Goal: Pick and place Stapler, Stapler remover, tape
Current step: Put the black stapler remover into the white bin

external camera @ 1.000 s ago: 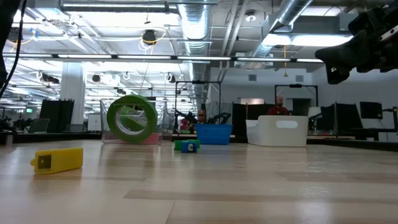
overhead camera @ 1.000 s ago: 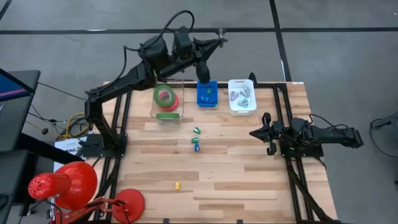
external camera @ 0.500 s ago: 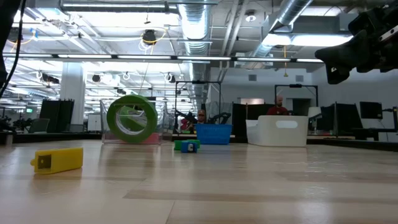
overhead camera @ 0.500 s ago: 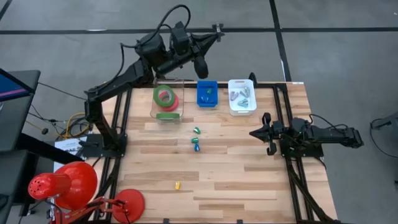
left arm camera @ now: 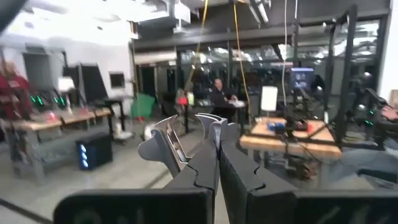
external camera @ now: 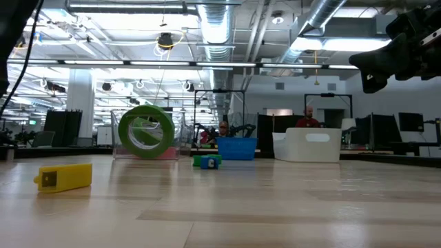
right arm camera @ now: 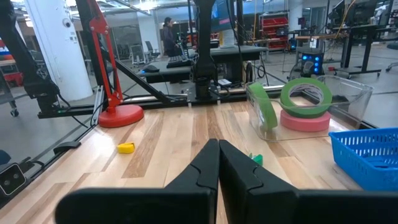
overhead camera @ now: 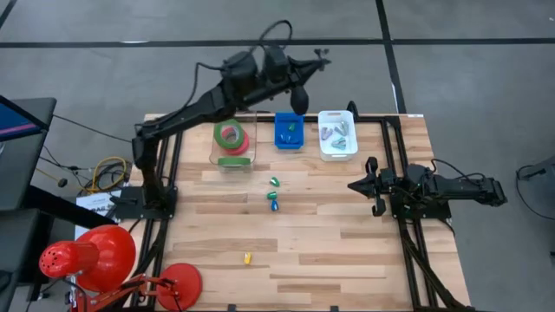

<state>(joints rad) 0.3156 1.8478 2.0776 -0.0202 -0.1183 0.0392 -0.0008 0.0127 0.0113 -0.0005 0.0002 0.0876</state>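
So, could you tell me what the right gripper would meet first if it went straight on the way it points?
Probably the left arm's base; the right gripper is shut and points across the table towards it, well above the small green items mid-table.

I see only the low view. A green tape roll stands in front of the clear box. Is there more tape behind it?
Observer: Yes. In the clear box a second green tape roll lies flat on a red-pink tape roll.
Operator: Where is the left gripper? I cannot find it.
Observer: The left gripper is beyond the table's far edge, past the blue bin, jaws shut on a small grey item.
Operator: And the green item near the blue bin, is it alone?
Observer: No, three small items, two green and one blue, lie close together at mid-table.
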